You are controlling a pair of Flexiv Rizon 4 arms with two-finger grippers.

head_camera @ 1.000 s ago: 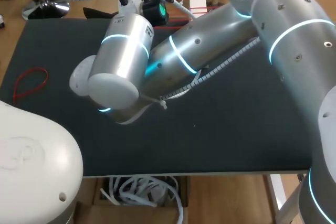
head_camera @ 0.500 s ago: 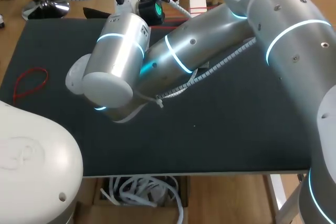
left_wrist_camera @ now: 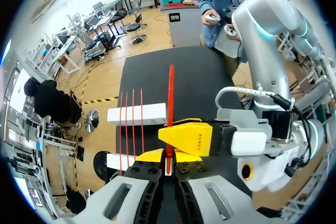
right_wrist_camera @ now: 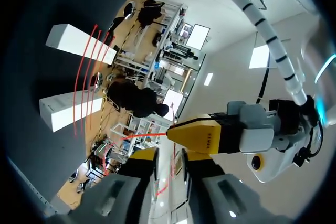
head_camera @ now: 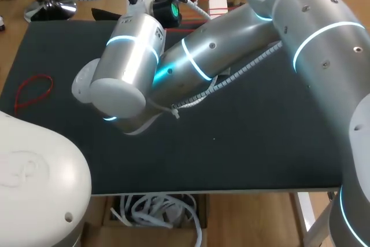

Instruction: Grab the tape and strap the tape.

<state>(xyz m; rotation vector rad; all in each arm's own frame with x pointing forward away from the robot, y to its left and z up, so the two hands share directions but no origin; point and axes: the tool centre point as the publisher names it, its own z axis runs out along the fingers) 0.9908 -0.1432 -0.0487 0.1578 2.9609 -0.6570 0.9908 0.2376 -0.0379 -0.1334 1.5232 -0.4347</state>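
Note:
A red cable tie sticks out from my left gripper [left_wrist_camera: 168, 157], which is shut on its near end, down toward the table. My right gripper [right_wrist_camera: 169, 157] meets it tip to tip; its yellow finger [left_wrist_camera: 190, 138] lies across just ahead of my left fingertips. In the right wrist view the right fingers stand slightly apart with a thin red strand [right_wrist_camera: 143, 136] leading in between them, and the left gripper's yellow finger [right_wrist_camera: 203, 135] is right beside. Two white blocks [left_wrist_camera: 137, 114] [right_wrist_camera: 79, 43] carry several red cable ties.
My right arm [head_camera: 196, 62] stretches across the dark table [head_camera: 260, 143] to its far edge. A loose red cable tie [head_camera: 33, 89] lies at the table's left side. A white block with red stripes [head_camera: 218, 5] sits past the far edge.
My right arm shifted a little to the left and away a second ago, then held still. The loose cable tie on the table has not moved.

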